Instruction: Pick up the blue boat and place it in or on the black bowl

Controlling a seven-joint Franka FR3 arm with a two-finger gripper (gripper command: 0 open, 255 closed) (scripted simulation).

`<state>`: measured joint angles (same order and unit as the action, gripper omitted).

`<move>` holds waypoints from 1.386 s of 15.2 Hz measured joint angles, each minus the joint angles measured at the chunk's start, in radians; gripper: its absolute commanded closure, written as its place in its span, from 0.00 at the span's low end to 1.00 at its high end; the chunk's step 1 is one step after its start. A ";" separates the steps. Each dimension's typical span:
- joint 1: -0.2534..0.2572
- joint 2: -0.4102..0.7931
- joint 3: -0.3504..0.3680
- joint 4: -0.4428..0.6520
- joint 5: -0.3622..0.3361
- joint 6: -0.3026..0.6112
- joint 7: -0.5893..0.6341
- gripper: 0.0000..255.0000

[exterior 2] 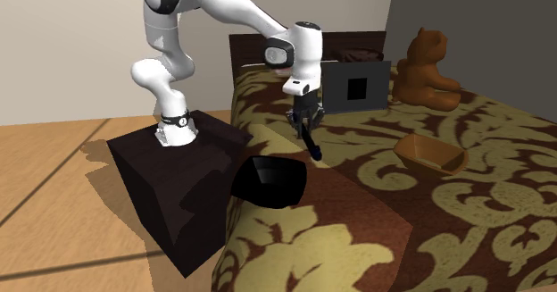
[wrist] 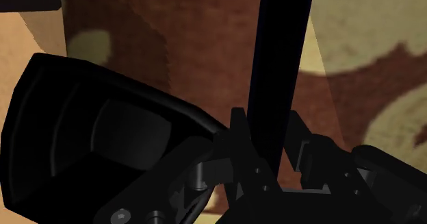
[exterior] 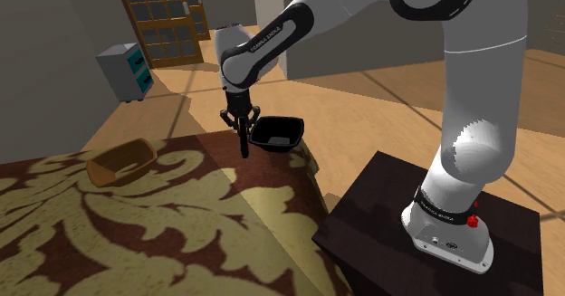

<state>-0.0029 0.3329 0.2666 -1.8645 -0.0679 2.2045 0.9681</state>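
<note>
Right, our tool (exterior: pixel 242 128) is clamped on one end of the slim dark boat (exterior: pixel 244 148), which dangles above the bed (exterior: pixel 181 222) beside the black bowl (exterior: pixel 276 133) at its edge. We judge it light, stiff, perhaps slippery.

Light is soft and glare-free, leaving the patterned bed (exterior 2: pixel 428 219) bright in the second exterior view and dimmer in the shoulder view, while the stand (exterior 2: pixel 178 192) throws a jagged-edged shadow on the floor (exterior 2: pixel 54 201) away from the bed, and the black bowl (wrist: pixel 102 133) shows a faint sheen.
</note>
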 measured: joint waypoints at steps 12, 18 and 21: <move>-0.184 -0.064 -0.078 -0.082 0.050 0.017 -0.281 1.00; -0.198 -0.030 -0.089 -0.112 0.045 0.079 -0.305 1.00; -0.196 -0.005 -0.091 -0.123 0.040 0.114 -0.303 1.00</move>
<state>-0.1991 0.3275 0.1757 -1.9870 -0.0280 2.3189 0.6649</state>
